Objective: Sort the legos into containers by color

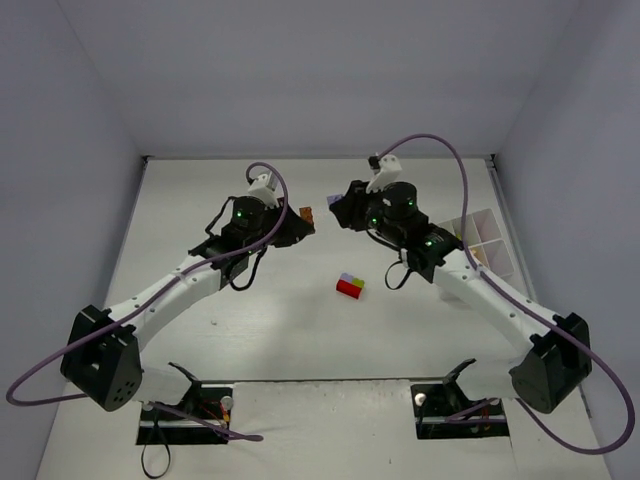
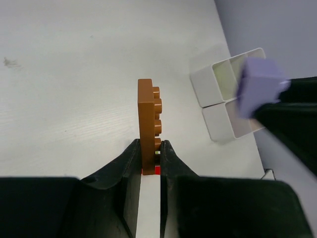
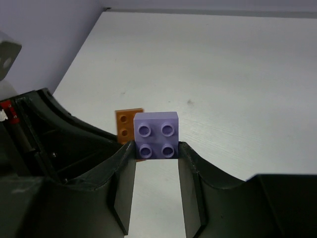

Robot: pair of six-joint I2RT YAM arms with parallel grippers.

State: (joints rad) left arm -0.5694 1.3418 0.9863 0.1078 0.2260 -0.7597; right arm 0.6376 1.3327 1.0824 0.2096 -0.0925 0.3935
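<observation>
My left gripper [image 2: 150, 148] is shut on a brown lego [image 2: 147, 124], which stands on edge between the fingers with its studs facing right. It is held above the table [image 1: 307, 215]. My right gripper [image 3: 156, 148] is shut on a square lavender lego [image 3: 156, 135], studs toward the camera, close to the brown lego [image 3: 126, 124]. From above, the two grippers [image 1: 300, 222] [image 1: 342, 208] nearly meet at mid-table. A small stack of red, lime green and lavender legos [image 1: 350, 286] lies on the table below them. The white containers [image 1: 483, 243] [image 2: 208, 89] sit at the right edge.
Grey walls close in the table at the back and on both sides. The right arm's forearm [image 1: 480, 290] crosses just in front of the containers. The arm bases and purple cables [image 1: 200, 410] sit along the near edge.
</observation>
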